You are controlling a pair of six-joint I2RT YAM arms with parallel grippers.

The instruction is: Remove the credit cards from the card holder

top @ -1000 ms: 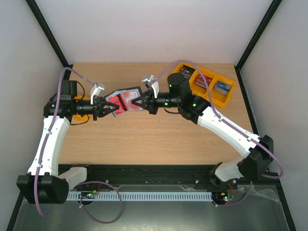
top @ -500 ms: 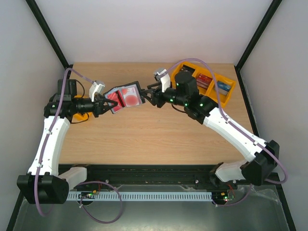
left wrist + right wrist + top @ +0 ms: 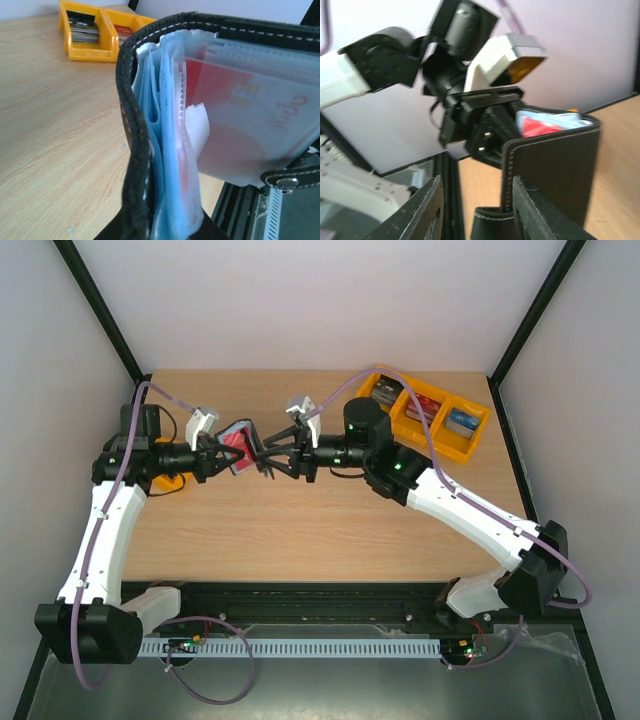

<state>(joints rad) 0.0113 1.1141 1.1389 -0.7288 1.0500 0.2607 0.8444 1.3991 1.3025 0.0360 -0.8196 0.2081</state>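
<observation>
The black card holder point(image 3: 240, 443) hangs above the table's left half, with my left gripper point(image 3: 221, 462) shut on its lower edge. In the left wrist view its stitched black cover point(image 3: 131, 150) stands edge-on beside blue clear pockets. One pocket holds a pale credit card point(image 3: 225, 105) with a red blotch. My right gripper point(image 3: 263, 462) is open right beside the holder. In the right wrist view its gripper point(image 3: 477, 182) has the cover point(image 3: 560, 170) against the right finger and the snap tab point(image 3: 492, 225) low between the fingers. Red card point(image 3: 540, 125) peeks out on top.
Yellow trays point(image 3: 432, 416) with stacks of dark, red and blue cards stand at the back right, also seen in the left wrist view point(image 3: 100, 37). A yellow piece point(image 3: 160, 481) lies under my left arm. Black frame posts line both sides.
My right gripper has opened, swung away to the right, then come back left up to the holder. The holder, spread flat earlier, now stands narrower and more edge-on. The left arm has hardly moved.
</observation>
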